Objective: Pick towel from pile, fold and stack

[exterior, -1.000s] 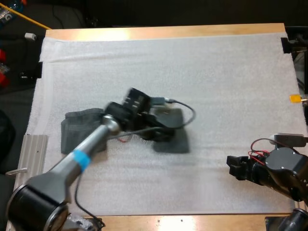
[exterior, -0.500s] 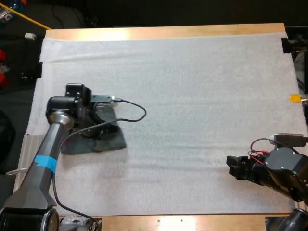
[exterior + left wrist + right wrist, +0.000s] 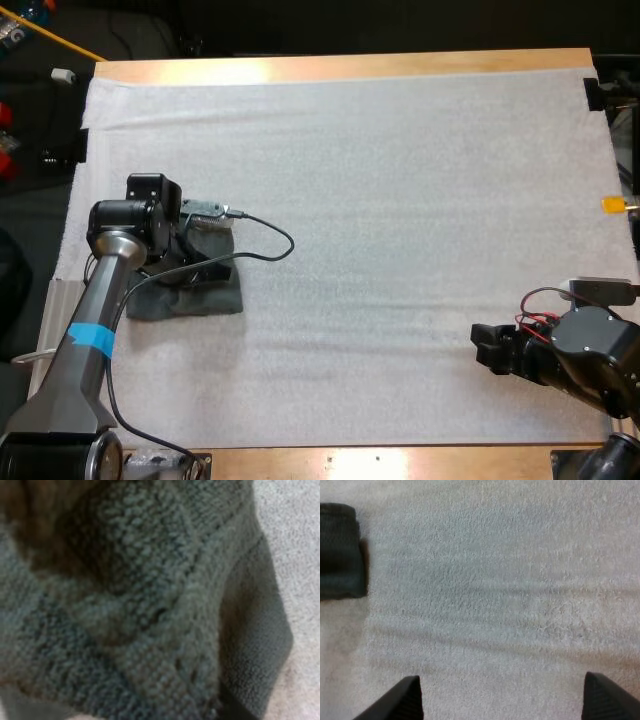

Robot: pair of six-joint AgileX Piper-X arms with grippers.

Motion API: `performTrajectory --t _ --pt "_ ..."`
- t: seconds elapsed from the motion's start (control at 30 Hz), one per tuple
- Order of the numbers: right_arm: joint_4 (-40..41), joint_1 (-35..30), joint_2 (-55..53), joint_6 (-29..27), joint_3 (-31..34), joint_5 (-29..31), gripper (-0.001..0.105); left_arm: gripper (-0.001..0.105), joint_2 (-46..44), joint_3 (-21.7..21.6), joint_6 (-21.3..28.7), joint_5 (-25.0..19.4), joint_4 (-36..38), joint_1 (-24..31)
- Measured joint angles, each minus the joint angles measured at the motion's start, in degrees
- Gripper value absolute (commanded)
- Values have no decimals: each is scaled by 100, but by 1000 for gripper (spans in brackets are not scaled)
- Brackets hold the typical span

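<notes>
A dark grey-green towel [image 3: 195, 295] lies folded at the left side of the white mat [image 3: 400, 180]. My left gripper [image 3: 195, 258] is holding another towel up over it, and the arm hides its far half. Up close in the left wrist view, the knitted towel [image 3: 150, 605] bunches right against the gripper, with a flatter layer [image 3: 260, 630] beneath it; I take the gripper as shut on it. My right gripper [image 3: 487, 346] is held up high at the mat's near right, open, its fingertips [image 3: 410, 700] wide apart over bare mat. The towel [image 3: 340, 550] shows far off beyond that gripper.
The mat covers nearly the whole table; wooden edges [image 3: 350, 66] run along the far and near sides. A ribbed metal piece [image 3: 70, 310] sits off the mat's left edge beside my left arm.
My left gripper has carried a folded towel from the mat's middle leftward over the towel at the left, then shifted slightly further left. The right arm has not moved.
</notes>
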Motion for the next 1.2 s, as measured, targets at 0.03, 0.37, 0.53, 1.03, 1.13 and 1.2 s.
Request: performTrajectory --t 0.03,0.37,0.53,1.03,1.13,1.2 --pt "0 0 0 0 0 0 64 0 -4 -44 0 -40 0 0" --pt "0 0 0 0 0 0 64 0 -231 -196 20 -87 0 454" --pt "0 0 0 0 0 0 64 0 -194 -196 131 195 0 739" --pt "0 0 0 0 0 0 64 0 565 -196 132 55 5 740" --pt "0 0 0 0 0 0 64 8 563 -196 132 -265 5 740" --pt "0 0 0 0 0 0 64 30 563 -196 132 -484 5 740"
